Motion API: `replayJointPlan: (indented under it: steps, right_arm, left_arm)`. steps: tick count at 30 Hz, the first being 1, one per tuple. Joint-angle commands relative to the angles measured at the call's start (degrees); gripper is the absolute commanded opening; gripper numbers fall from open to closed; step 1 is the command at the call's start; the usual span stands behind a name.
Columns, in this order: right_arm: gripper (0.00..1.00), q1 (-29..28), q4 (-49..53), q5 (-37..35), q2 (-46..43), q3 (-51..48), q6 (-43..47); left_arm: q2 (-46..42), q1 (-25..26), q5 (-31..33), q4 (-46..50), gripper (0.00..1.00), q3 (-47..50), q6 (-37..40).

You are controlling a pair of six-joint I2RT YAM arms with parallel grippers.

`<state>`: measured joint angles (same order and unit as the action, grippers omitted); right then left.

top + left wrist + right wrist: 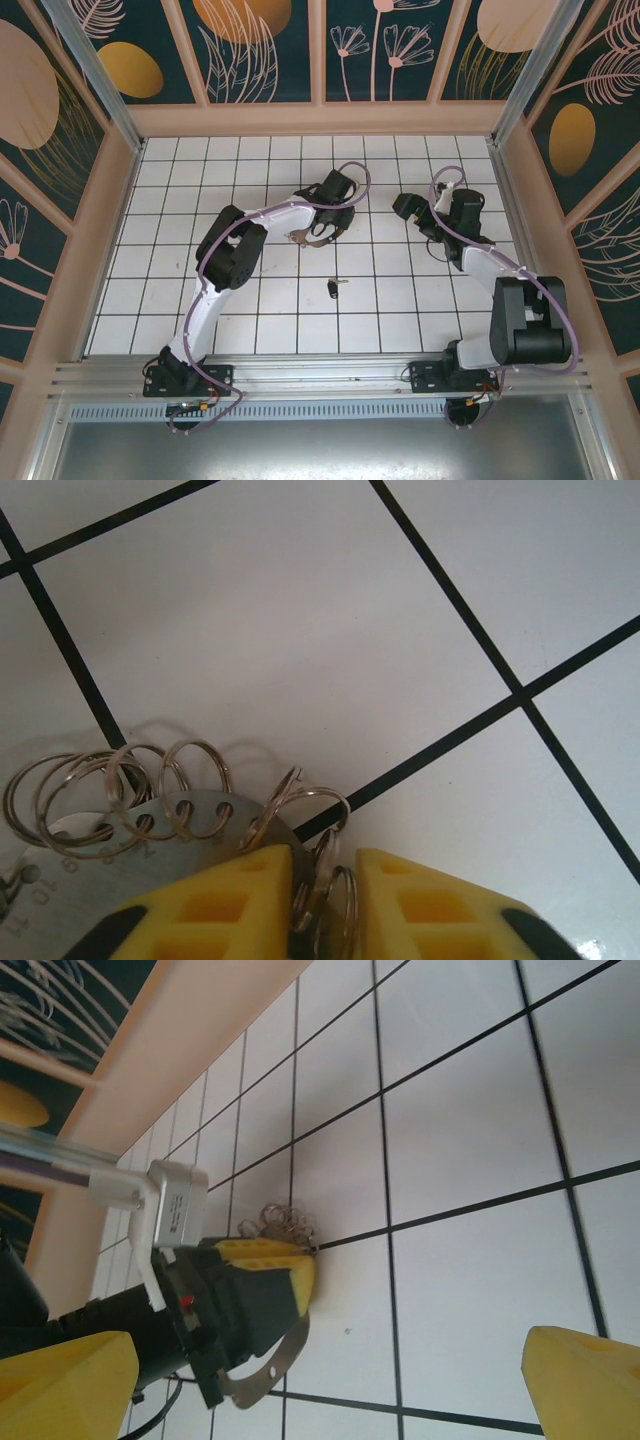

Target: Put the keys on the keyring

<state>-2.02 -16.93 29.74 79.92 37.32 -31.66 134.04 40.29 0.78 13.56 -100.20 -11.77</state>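
While low over the tile (300, 630), pinches the keyring (170, 825) inside the left gripper (325, 905). Holds the right gripper (328, 1360) spread wide nearby.

Stamped numbers run beside the holes of the keyring's steel plate (200, 832), just left of the left gripper (325, 875). 9, 10 and 11 read clearly; the rest blur. The printed label on the white camera housing (172, 1205) behind that gripper is too small to read.

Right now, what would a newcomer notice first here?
The left pincer, mid-table, is clamped on the keyring, a numbered steel plate strung with split rings. The small black-headed key lies apart on the tiles, closer to the near edge, and the right pincer gapes wide open.
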Motion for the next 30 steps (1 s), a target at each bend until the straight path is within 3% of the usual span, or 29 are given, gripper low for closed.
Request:
replayJointPlan:
  steps: [1,4,13,18,25,30]
  right_arm:
    - [0.99,-0.3,3.3,-5.7,-2.5,0.0,0.9]
    - [0.98,-0.3,3.6,-5.3,-2.8,0.4,1.2]
    - [0.76,-0.8,-0.5,2.7,-2.6,-0.3,0.6]
    - [0.71,-1.6,-4.9,5.5,-2.6,-1.6,-0.5]
    - [0.72,-1.9,-13.1,11.2,-6.4,-4.7,0.6]
    - [0.72,-2.3,-16.2,14.3,-7.1,-4.5,0.1]
  left_arm:
    - [0.8,0.0,0.5,1.4,0.15,-0.8,1.0]
    - [-0.6,0.0,0.5,1.0,0.0,-0.2,1.2]
    - [-7.5,0.0,3.8,4.3,0.0,0.2,2.7]
    - [-14.9,-0.1,6.2,-2.5,0.0,8.1,2.7]
    - [-25.9,-1.0,-3.7,-10.9,0.0,18.4,10.0]
    - [-32.5,-6.2,-20.9,-14.8,0.0,23.1,10.1]
